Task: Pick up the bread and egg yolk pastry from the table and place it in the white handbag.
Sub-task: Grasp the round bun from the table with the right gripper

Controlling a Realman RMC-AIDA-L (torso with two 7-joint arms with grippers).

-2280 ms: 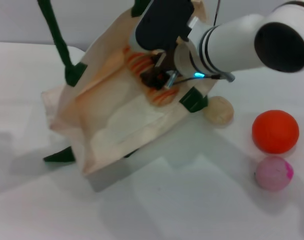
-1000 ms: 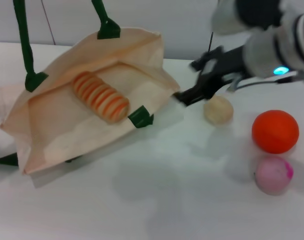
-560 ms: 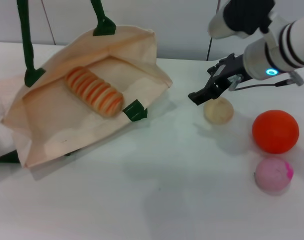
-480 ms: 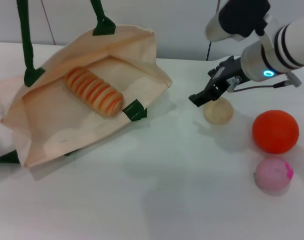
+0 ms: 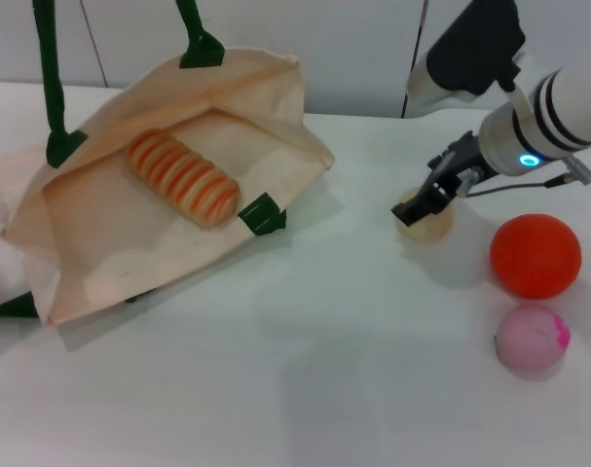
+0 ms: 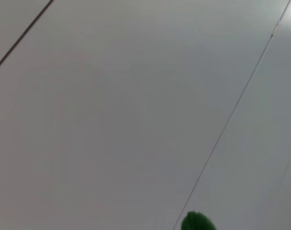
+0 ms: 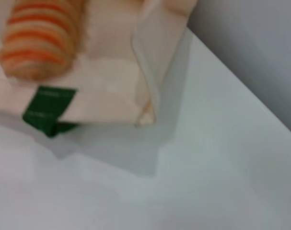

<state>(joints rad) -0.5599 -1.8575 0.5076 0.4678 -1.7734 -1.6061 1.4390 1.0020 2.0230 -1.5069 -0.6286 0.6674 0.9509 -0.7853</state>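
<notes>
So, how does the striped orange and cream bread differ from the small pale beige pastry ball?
The striped orange and cream bread is long and ridged; the small pale beige pastry ball is round and plain. The bread lies in the cream-white cloth handbag; the ball sits on the white table, with the right claw at it. The bread is larger.

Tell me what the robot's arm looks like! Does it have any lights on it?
Yes! The right arm is white and round like a tube, with black rings around it and a big black joint on top. A small blue-green light glows near its wrist, and a thin cable sticks out beside it. The right gripper is black, with slim fingers. The left arm isn't visible.
</notes>
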